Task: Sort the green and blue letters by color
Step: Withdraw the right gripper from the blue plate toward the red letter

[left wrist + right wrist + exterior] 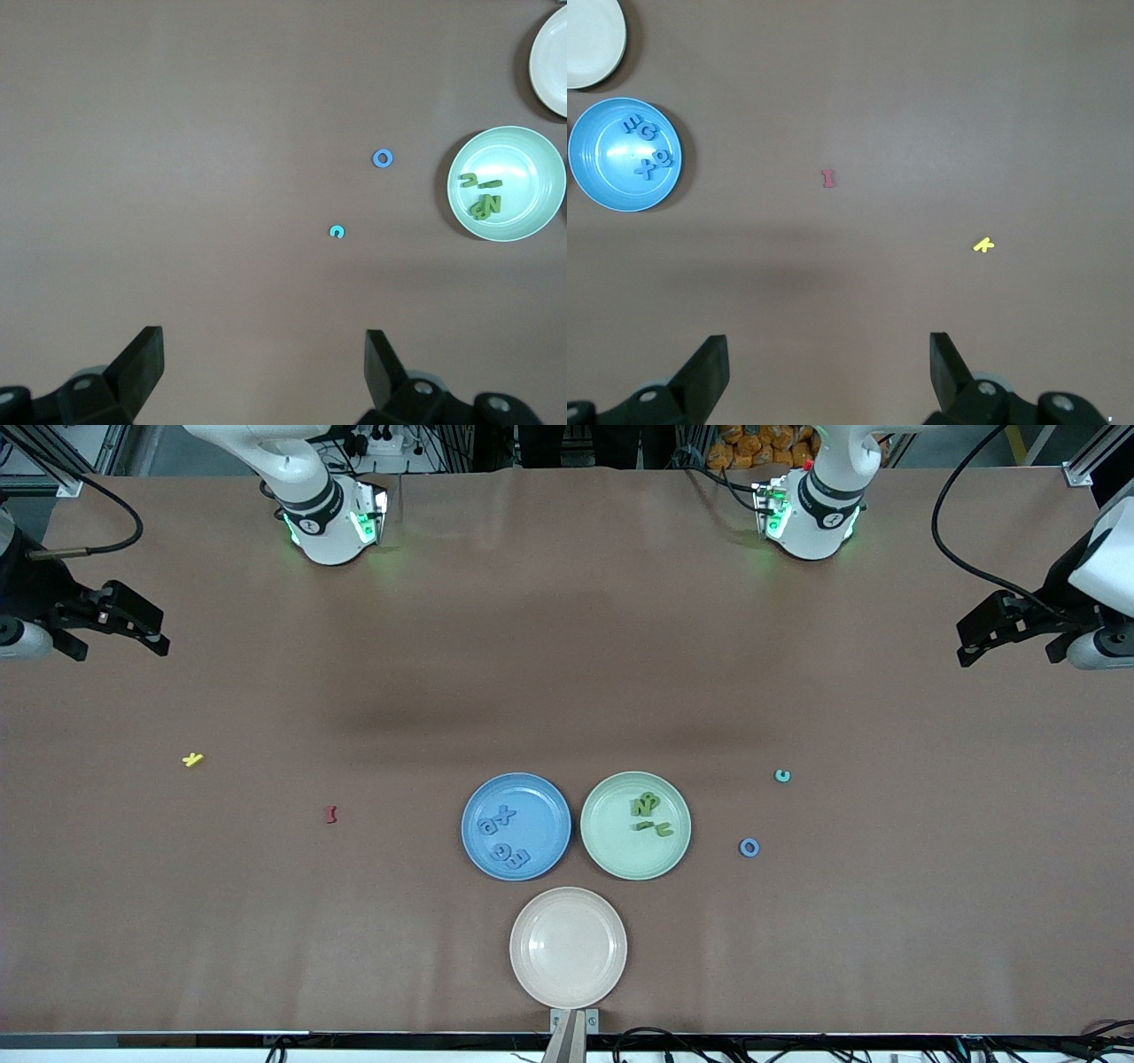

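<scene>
R gripper: fingers spread wide, holding nothing, waiting over right arm's end of table. Yellow letter, red letter on bare table. Blue plate: holds blue letters. Beige plate: nearest front cam. Green plate: holds green letters. Blue O, teal C on table w/ no plate, toward left arm's end. L gripper: fingers wide apart, nothing held, waiting.

Plain brown counter all over. Blue plate carries blue letters, tone on tone. Pale mint-green plate carries olive-green letters. Cream plate, no pattern. Loose on the brown: a medium-blue ring letter, a lighter teal-blue letter, a dark red letter, a bright yellow letter. Black left gripper, black right gripper, white arms.
</scene>
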